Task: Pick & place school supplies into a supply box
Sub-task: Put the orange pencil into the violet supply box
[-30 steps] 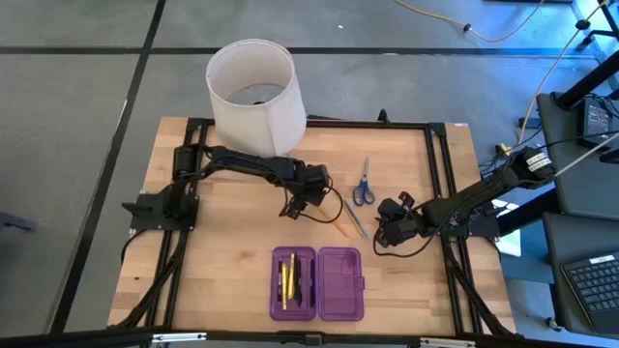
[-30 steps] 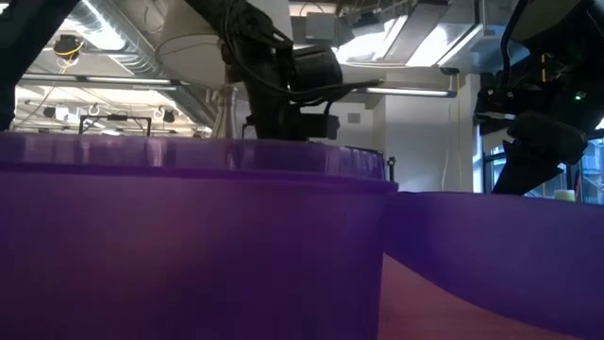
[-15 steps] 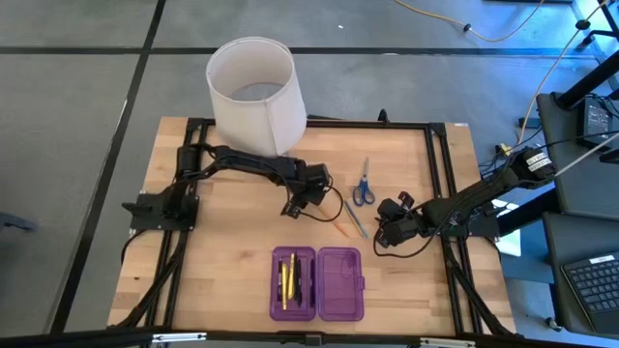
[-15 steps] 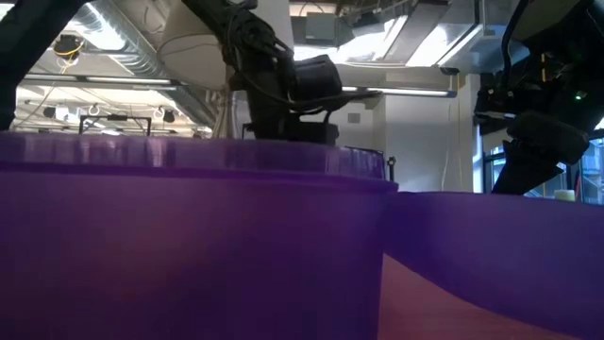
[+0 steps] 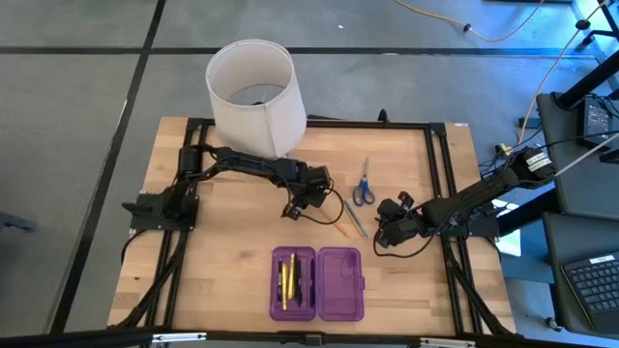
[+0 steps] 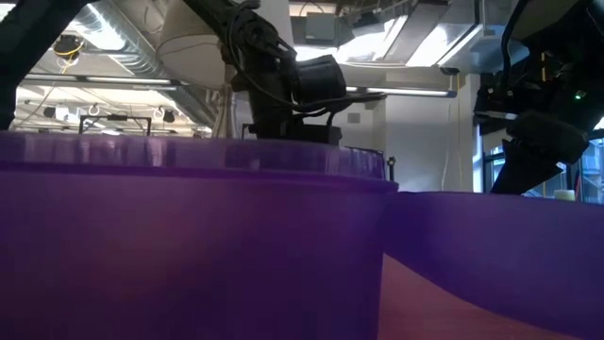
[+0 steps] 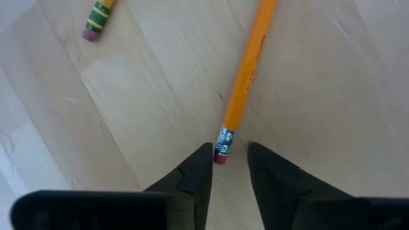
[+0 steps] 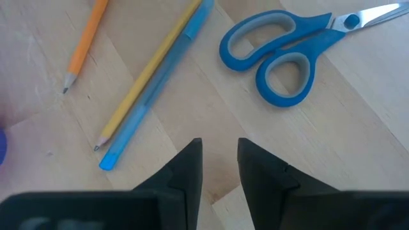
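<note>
Now my left gripper (image 7: 229,167) straddles the orange pencil (image 7: 246,70) at its eraser end, fingers narrowly apart, not yet pinching; its shaft runs straight ahead.

You can see a purple box (image 5: 317,283) on the light brown wooden table (image 5: 222,261). Inside the box are yellow pencils (image 5: 285,278) and dark pens (image 5: 298,280). Past the box, the scissors (image 8: 291,48) have blue handles with grey inside the rings, and shiny silver blades. Next to the scissors lie a yellow pencil (image 8: 146,76) and a light blue pen (image 8: 156,86), touching side by side, with an orange pencil (image 8: 86,41) a bit farther off. The orange pencil (image 7: 246,73) has a silver band with dark stripes and a red eraser. One more pencil end (image 7: 99,16) has green and yellow stripes and a pink eraser. The lamp shade (image 5: 253,95) is white. Both arms are black.
</note>
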Robot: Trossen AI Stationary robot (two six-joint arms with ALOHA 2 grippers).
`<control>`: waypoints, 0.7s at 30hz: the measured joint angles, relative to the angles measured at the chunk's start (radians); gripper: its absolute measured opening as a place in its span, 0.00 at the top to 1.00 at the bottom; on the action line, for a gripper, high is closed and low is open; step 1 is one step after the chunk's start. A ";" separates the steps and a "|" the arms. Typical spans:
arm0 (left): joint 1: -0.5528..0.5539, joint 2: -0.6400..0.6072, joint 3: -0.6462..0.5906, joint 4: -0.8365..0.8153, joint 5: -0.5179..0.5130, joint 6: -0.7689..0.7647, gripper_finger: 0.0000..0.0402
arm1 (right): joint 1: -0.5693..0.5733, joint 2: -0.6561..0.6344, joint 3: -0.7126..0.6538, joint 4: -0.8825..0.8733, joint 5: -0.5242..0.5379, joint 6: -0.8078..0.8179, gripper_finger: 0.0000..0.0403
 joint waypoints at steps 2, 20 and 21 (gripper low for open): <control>0.001 0.000 0.000 -0.006 0.019 -0.013 0.80 | 0.000 0.000 0.000 0.000 0.000 0.000 0.74; -0.074 0.000 -0.001 -0.109 0.026 -0.297 0.93 | 0.000 0.000 0.000 0.000 0.000 0.000 0.74; -0.083 0.000 -0.001 -0.119 0.025 -0.312 0.93 | 0.000 0.000 0.000 0.000 0.000 0.000 0.74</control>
